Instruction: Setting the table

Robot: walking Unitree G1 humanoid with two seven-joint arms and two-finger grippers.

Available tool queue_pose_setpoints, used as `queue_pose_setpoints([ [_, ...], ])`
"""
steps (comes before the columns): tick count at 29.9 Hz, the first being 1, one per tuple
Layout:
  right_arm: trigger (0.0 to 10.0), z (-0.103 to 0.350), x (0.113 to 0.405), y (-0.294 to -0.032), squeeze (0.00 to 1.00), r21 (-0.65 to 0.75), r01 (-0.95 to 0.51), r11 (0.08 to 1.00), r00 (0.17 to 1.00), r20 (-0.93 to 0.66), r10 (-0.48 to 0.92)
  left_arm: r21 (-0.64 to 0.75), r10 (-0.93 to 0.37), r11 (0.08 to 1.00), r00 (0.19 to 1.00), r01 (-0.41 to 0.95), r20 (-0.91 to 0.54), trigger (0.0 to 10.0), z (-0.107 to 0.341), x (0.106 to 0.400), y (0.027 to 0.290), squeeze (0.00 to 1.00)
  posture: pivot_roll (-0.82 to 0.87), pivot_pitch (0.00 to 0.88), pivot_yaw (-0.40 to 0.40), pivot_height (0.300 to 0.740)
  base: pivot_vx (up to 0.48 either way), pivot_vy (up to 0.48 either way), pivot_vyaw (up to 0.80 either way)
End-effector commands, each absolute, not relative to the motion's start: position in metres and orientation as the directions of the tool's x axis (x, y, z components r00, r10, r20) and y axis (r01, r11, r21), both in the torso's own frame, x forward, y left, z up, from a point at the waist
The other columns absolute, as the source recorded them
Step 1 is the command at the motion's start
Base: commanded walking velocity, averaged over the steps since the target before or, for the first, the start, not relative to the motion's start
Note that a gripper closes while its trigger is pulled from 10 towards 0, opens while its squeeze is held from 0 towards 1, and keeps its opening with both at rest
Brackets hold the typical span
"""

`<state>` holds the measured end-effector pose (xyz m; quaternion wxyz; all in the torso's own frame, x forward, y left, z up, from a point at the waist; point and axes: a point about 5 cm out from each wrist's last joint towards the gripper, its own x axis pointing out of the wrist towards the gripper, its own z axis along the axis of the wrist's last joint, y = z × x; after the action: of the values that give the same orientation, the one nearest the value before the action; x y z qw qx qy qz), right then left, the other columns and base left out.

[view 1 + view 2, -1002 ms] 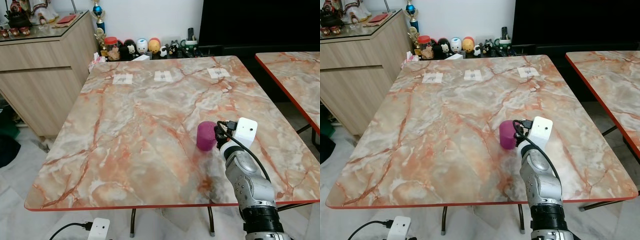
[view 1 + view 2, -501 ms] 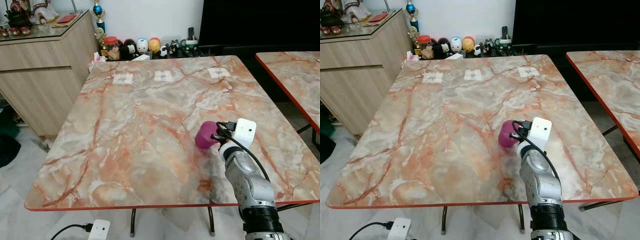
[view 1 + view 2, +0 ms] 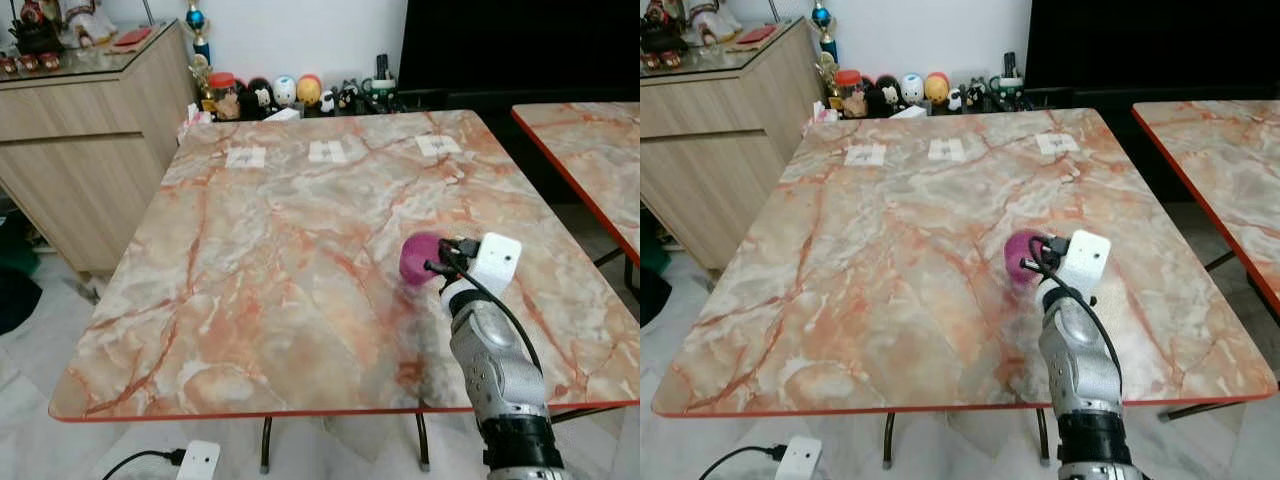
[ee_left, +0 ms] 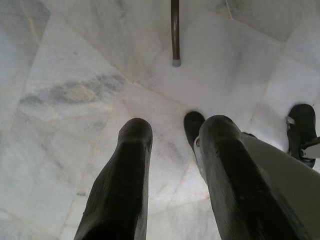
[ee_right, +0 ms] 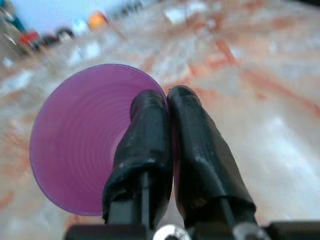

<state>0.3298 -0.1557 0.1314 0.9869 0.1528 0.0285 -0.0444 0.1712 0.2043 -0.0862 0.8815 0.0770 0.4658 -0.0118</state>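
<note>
A purple cup [image 3: 419,257] is held over the near right part of the marble table [image 3: 280,240], tipped so its mouth faces back toward my arm. My right gripper [image 5: 167,102] is shut on the purple cup [image 5: 85,140], one finger inside the mouth and one outside, pinching its rim. The silver right arm [image 3: 495,370] reaches up from the table's front edge. My left gripper [image 4: 172,137] hangs idle over the white floor, its two black fingers apart with nothing between them.
Three white paper slips [image 3: 327,152] lie along the table's far side. A wooden cabinet [image 3: 75,130] stands at the left, small figurines [image 3: 285,93] sit on a low shelf behind, and a second marble table [image 3: 590,150] stands to the right.
The right gripper has lifted the purple cup off the table and tipped it from upright to lying over, moving it slightly farther from the front edge.
</note>
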Motion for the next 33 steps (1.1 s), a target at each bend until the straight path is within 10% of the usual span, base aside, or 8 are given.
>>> queue_pose_setpoints([
  [1,10.0,0.141,0.327,-0.156,0.0,0.279,0.079,0.957,0.997,0.003,-0.083,0.15,0.073,0.983,0.537,0.101,-0.84,10.0,-0.089,0.164,0.209,0.0,-0.07,0.0,0.036,0.74,0.0,0.0,0.0],
  [33,10.0,0.152,0.329,-0.169,0.0,0.238,0.126,0.963,0.978,0.135,-0.161,0.175,0.074,0.974,0.526,0.145,-0.847,10.0,-0.091,0.159,0.209,0.0,-0.09,0.0,0.045,0.74,0.0,-0.417,0.0],
])
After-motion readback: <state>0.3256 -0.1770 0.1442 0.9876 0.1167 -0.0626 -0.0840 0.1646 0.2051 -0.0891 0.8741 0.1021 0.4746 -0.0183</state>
